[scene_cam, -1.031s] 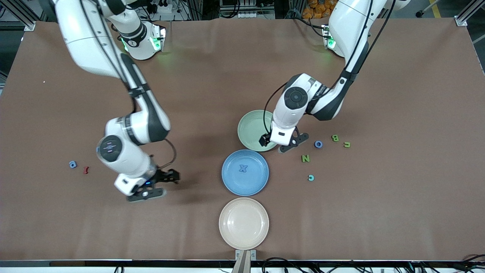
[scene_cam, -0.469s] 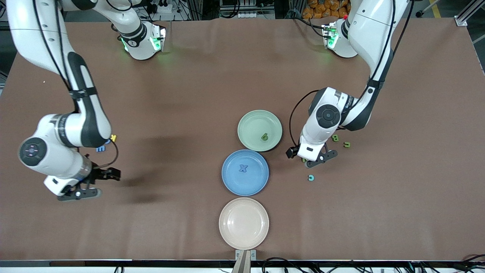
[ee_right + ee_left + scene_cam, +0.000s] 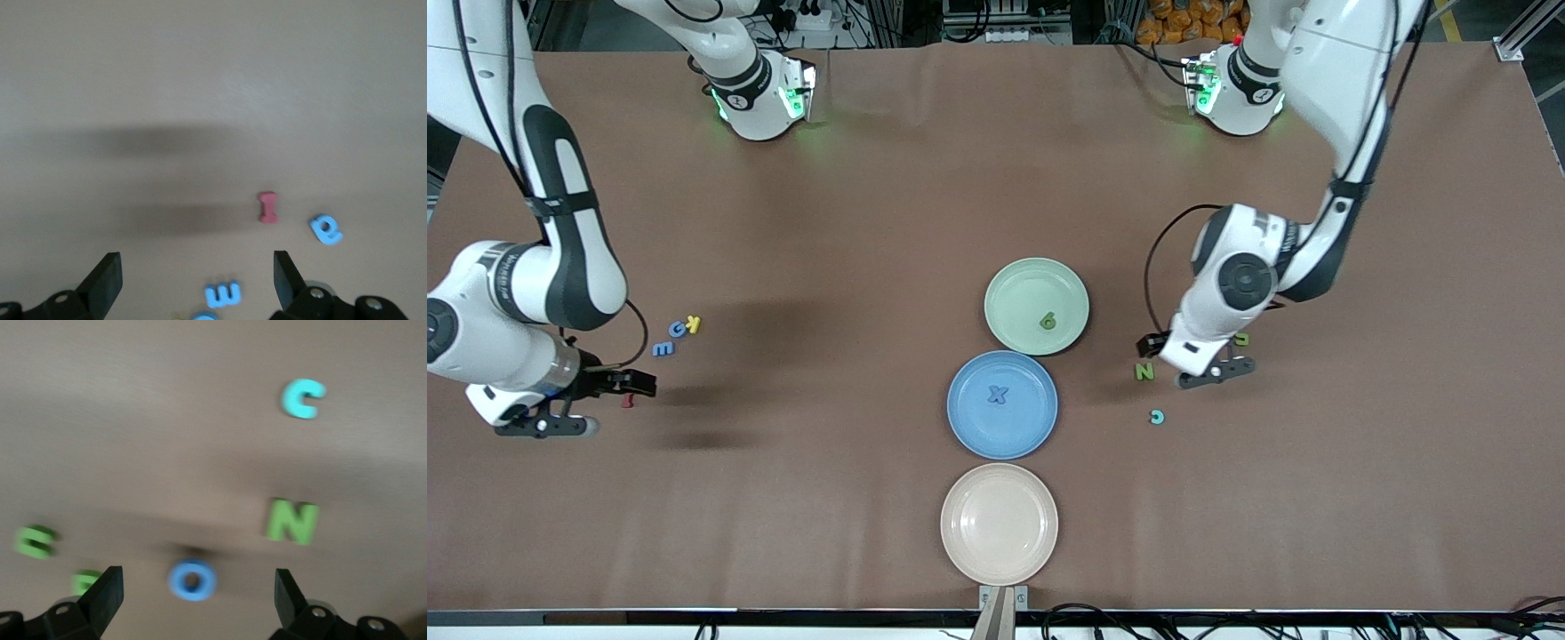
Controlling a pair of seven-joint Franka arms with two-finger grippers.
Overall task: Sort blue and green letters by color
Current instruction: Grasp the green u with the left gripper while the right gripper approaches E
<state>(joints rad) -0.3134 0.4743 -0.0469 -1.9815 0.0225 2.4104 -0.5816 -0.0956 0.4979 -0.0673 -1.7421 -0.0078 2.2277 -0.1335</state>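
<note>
While both tools gape wide, empty: left tool (image 3: pixel 1199 366) over blue O (image 3: pixel 192 579), green N (image 3: pixel 1144 372) beside; right tool (image 3: pixel 578 404) over dark red letter (image 3: pixel 267 207), near blue E (image 3: pixel 663 349). Green 6 (image 3: pixel 1048 321) in green plate (image 3: pixel 1009 284), blue X (image 3: pixel 998 395) in blue plate (image 3: pixel 969 427).

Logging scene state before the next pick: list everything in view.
green plate: 1, mid-table, farthest from the front camera
blue plate: 1, next nearer
cream plate: 1, nearest
green 6: 1, on the green plate
blue X: 1, on the blue plate
green N: 1, left arm's end
other green letters: 2, near the N
blue O: 1, same cluster
turquoise C: 1, nearer the camera than the N
blue letters: 3, right arm's end
yellow letter: 1, beside them
dark red letter: 1, same cluster
table: brown
left gripper: fingers open, over the blue O
right gripper: fingers open, over the blue letters
</note>
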